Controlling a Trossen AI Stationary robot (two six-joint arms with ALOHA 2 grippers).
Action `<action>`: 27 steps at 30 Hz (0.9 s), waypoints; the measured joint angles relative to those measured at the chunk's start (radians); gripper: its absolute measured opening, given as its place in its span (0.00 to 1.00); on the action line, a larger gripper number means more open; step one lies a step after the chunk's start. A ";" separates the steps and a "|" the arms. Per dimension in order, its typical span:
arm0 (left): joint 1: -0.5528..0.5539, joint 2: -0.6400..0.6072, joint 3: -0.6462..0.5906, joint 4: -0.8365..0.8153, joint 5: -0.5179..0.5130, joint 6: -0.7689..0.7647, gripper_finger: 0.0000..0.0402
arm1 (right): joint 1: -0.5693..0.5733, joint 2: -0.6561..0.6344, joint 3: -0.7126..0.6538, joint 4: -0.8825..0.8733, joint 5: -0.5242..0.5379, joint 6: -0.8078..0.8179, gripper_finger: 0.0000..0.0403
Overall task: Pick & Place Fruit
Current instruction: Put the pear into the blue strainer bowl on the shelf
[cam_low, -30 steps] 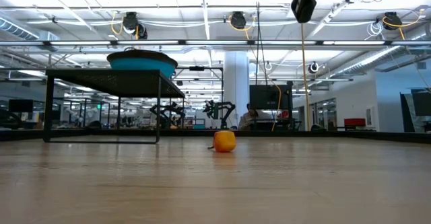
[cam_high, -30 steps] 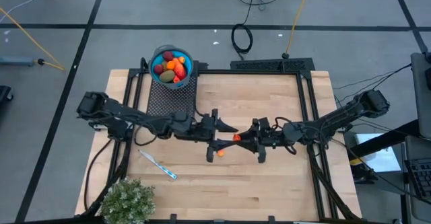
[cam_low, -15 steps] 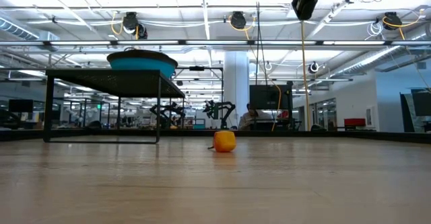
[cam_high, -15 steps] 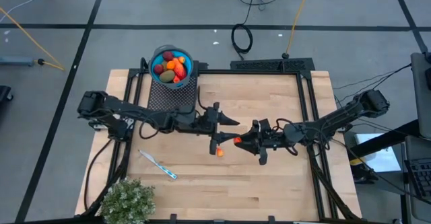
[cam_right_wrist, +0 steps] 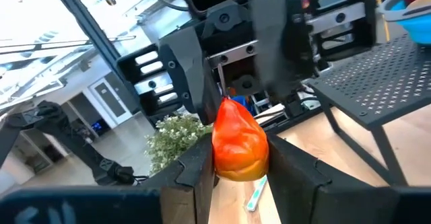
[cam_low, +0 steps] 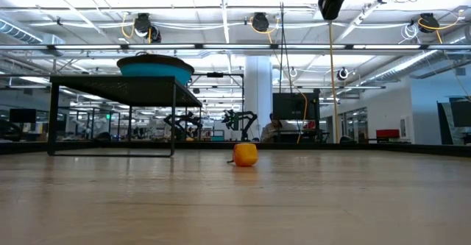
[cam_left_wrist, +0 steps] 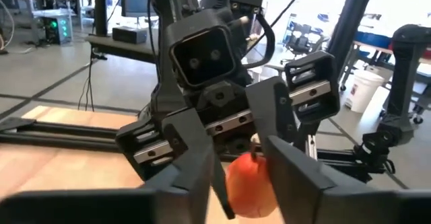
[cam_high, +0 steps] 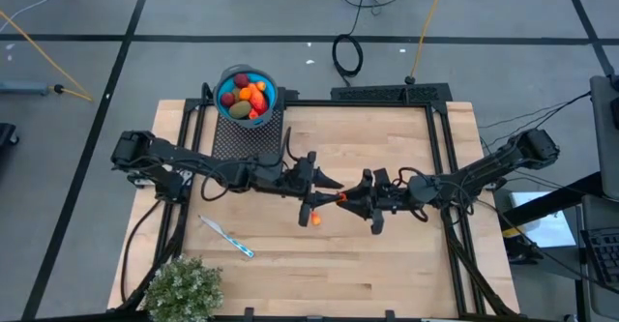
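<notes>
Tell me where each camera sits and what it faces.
High: overhead, looking down; both arms, blue bowl.
Low: table-top level, facing the room; orange fruit, arm tips above.
Left wrist: behind the left tool, facing the right arm.
Right wrist: behind the right tool, gripping the red-orange fruit.
Both wrist views share that fruit.

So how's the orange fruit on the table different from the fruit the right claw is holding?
The orange fruit is blocky and small; the held fruit is longer and pear-shaped. The one on the table is plain orange, while the held fruit is red-orange with a redder top. The orange fruit lies free on the table; the held fruit is up in the air, pinched in the right claw, with the left claw closing in on it. Both are small toy fruit.
</notes>
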 joint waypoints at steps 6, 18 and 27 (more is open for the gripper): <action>0.001 0.000 0.000 0.000 0.007 0.034 0.10 | 0.000 0.000 0.000 -0.003 0.025 0.000 0.28; 0.010 -0.001 0.000 0.001 0.044 0.029 0.01 | 0.000 0.000 0.000 -0.006 0.022 -0.001 0.29; 0.011 0.000 0.000 -0.003 0.059 0.023 0.00 | 0.000 0.000 0.000 -0.002 0.000 -0.001 0.37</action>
